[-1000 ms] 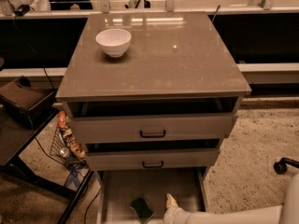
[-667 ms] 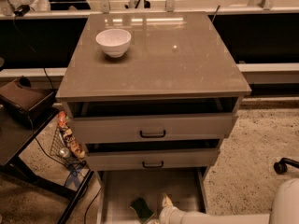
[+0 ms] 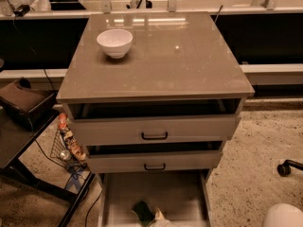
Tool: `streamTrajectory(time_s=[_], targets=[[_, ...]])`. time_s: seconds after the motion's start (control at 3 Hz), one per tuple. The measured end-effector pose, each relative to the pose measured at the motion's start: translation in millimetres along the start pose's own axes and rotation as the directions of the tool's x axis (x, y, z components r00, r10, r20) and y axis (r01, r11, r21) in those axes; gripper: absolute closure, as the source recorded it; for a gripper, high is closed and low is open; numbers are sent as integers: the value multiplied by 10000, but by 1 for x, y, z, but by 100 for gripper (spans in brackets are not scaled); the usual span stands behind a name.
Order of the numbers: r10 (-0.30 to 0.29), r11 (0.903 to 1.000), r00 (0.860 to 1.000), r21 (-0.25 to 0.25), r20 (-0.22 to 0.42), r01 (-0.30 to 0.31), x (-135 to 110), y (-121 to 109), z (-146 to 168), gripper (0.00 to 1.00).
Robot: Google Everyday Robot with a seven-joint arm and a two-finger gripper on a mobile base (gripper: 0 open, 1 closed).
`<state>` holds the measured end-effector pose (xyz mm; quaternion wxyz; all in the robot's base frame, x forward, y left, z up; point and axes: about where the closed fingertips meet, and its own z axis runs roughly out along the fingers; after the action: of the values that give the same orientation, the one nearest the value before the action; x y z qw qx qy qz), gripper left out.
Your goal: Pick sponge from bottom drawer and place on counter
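The sponge (image 3: 142,210), a small dark green pad, lies on the pale floor of the bottom drawer (image 3: 163,190), which is pulled out at the foot of the cabinet. My gripper (image 3: 158,217) shows only as a pale tip at the lower edge of the view, right beside the sponge's right side. I cannot tell whether it touches the sponge. The glossy grey-brown counter (image 3: 180,60) forms the cabinet top.
A white bowl (image 3: 115,42) stands on the counter's far left. The two upper drawers (image 3: 154,131) with black handles are slightly open. A black table (image 3: 19,141) and a wire basket with packets (image 3: 68,143) stand to the left. A chair wheel (image 3: 284,168) is at the right.
My gripper has moved left and lower in the view, closer to the sponge, and less of the arm shows. The sponge and drawers have not moved.
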<state>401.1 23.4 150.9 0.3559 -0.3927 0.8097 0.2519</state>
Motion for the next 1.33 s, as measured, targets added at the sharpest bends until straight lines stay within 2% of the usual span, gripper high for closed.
streamTrajectory(time_s=[1.0,1.33], targets=[[20,10000,10000,-37,-22,-20,-3,-1,-2,0],[280,9982,9991,-524,-329,-297,-43,-20,-24,0]])
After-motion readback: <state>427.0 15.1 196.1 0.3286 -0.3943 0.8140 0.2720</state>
